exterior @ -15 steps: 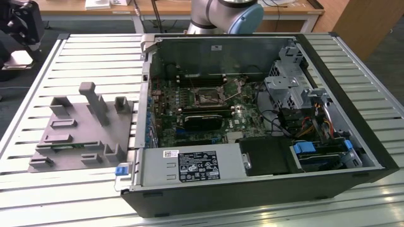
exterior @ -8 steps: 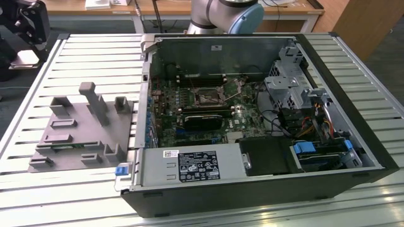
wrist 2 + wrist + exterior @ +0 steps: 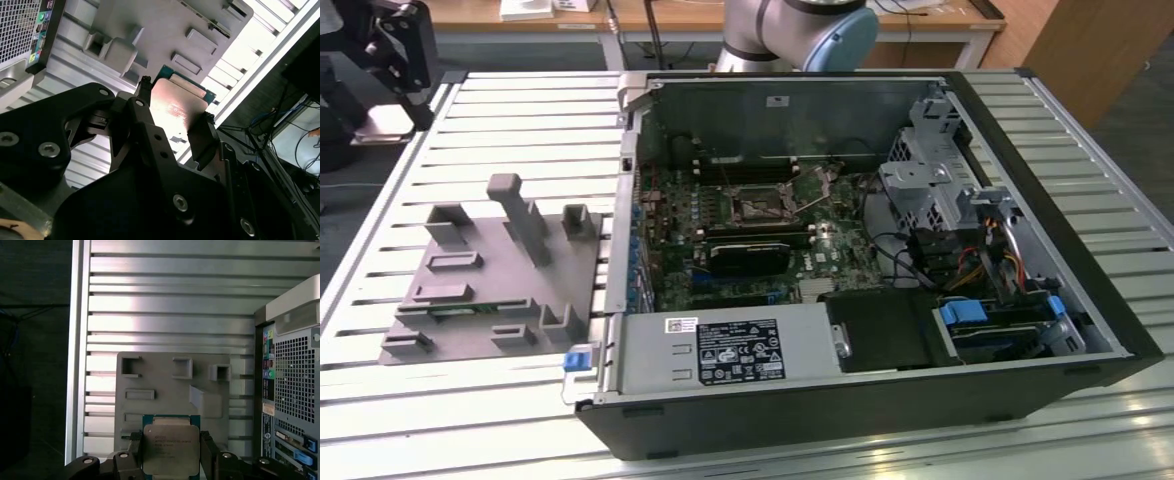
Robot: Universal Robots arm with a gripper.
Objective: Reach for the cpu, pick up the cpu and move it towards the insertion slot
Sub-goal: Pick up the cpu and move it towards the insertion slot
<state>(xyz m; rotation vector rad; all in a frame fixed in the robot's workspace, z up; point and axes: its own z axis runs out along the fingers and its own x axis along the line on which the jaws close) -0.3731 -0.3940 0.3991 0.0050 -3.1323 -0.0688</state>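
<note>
Got the claw (image 3: 171,452) clamped on the cpu (image 3: 171,449), pinched at opposite edges by two fingers (image 3: 207,447), probably to keep it flat and the underside free. Hanging over the gray holder (image 3: 172,385) near the table (image 3: 165,310) edge, well apart from the insertion slot (image 3: 758,205) inside the case (image 3: 881,400). Counting one cpu, one slot.

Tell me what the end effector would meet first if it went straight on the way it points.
Most likely the grey fixture plate on the slatted table: in the first wrist view it lies straight beyond the end effector, shut on the cpu. How far off is unclear.
</note>
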